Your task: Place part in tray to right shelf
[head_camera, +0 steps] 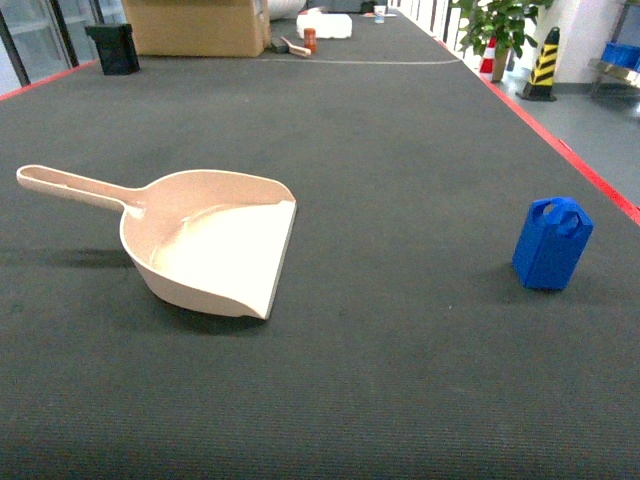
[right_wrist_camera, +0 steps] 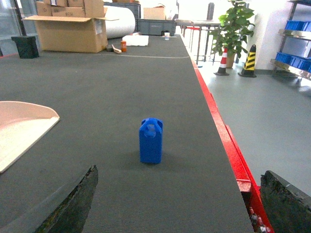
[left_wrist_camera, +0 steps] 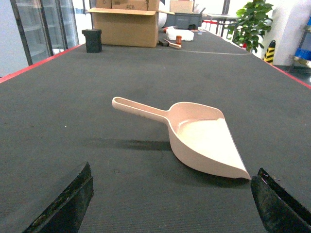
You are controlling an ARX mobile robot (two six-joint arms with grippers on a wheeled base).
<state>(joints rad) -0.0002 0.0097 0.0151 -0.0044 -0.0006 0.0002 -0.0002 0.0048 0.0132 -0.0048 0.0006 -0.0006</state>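
The tray (head_camera: pixel 215 250), a pale beige scoop, lies on the dark mat at the left with its handle pointing left and its wide lip facing right. It holds nothing. The part (head_camera: pixel 552 243), a small bright-blue jug-like block, stands upright on the mat far to the right, near the red edge. In the left wrist view my left gripper (left_wrist_camera: pixel 173 170) is open, with the tray (left_wrist_camera: pixel 201 138) just beyond its fingertips. My right gripper (right_wrist_camera: pixel 178 172) is open too, the part (right_wrist_camera: pixel 151 141) standing ahead of it and the tray's lip (right_wrist_camera: pixel 19 126) at far left. The right shelf is in view.
The table's red edge (right_wrist_camera: pixel 228 141) runs close to the right of the part, with floor beyond. A cardboard box (head_camera: pixel 195 25), a black bin (head_camera: pixel 113 48) and small items sit at the far end. A steel rack with blue crates (right_wrist_camera: pixel 294 60) and a plant (right_wrist_camera: pixel 233 26) stand off the table.
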